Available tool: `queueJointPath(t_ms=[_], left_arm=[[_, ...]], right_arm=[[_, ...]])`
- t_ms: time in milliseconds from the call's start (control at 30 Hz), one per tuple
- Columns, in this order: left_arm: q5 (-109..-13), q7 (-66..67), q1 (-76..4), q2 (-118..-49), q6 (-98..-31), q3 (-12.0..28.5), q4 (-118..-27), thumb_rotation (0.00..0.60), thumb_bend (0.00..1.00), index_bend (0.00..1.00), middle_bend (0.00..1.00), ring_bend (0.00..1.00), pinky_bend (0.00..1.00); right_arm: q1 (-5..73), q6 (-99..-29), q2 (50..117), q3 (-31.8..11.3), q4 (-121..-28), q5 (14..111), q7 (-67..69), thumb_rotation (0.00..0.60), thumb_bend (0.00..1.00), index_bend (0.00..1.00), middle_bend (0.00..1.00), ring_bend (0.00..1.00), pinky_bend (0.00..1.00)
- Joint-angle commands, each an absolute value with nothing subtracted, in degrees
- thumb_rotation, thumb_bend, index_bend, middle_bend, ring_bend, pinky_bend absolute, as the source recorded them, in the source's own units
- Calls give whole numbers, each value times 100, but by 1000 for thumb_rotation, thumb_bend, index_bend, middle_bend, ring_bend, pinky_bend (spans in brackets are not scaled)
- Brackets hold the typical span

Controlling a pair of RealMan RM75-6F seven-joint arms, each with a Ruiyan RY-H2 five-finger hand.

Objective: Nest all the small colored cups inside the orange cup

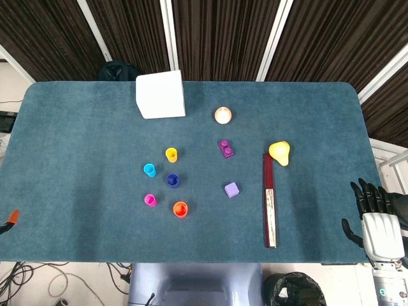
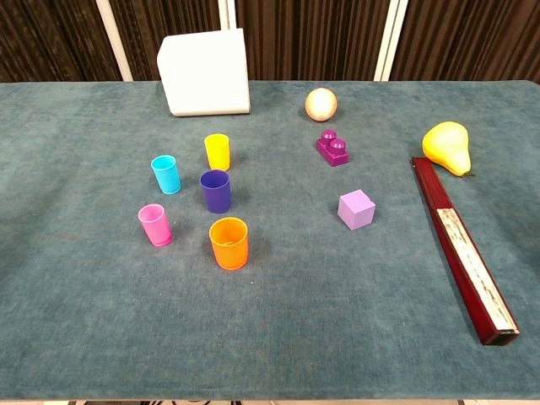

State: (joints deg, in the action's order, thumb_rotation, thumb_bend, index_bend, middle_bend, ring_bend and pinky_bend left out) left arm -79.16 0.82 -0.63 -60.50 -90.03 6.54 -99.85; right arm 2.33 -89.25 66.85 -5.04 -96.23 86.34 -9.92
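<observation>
1. Teal carpet-like cloth covers the surface (image 2: 405, 337). At the lower right corner of the head view, off its edge, the right hand (image 1: 376, 220) is empty with its dark fingers spread apart. The left hand's tip is seen at the left edge of the head view.
2. The orange cup (image 2: 229, 243) stands upright, nearest, left of centre.
3. The pink cup (image 2: 155, 224) is to its left and the navy cup (image 2: 215, 191) just behind.
4. Further back stand the cyan cup (image 2: 166, 175) and the yellow cup (image 2: 218, 152), all apart.
5. A long dark red box (image 2: 464, 249) lies at right.
6. A white box (image 2: 206, 72) sits at the far edge.
</observation>
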Motion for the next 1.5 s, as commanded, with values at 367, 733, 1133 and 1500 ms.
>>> queueJointPath(t_ms=[367, 733, 1133, 1500], left_arm=[[-7959, 73, -71, -6045, -8984, 633, -9987, 600, 243, 86, 13, 0, 0], [-7989, 58, -70, -6058, -8988, 621, -9981, 600, 243, 85, 13, 0, 0], [-8025, 109, -84, -6070, -8930, 572, -9991, 600, 243, 86, 11, 0, 0], [-8179, 559, -1178, -5453, -7247, 685, -10837, 600, 243, 94, 10, 0, 0]], right_arm=[[243, -8922, 6707, -497, -9607, 8653, -1018, 600, 420, 36, 0, 35, 10], [217, -8975, 6678, -517, -9621, 8637, -998, 600, 420, 36, 0, 35, 11], [207, -8972, 6671, -528, -9631, 8595, -980, 600, 420, 36, 0, 35, 11], [219, -8893, 6685, -583, -9604, 8416, -948, 600, 420, 36, 0, 35, 11]])
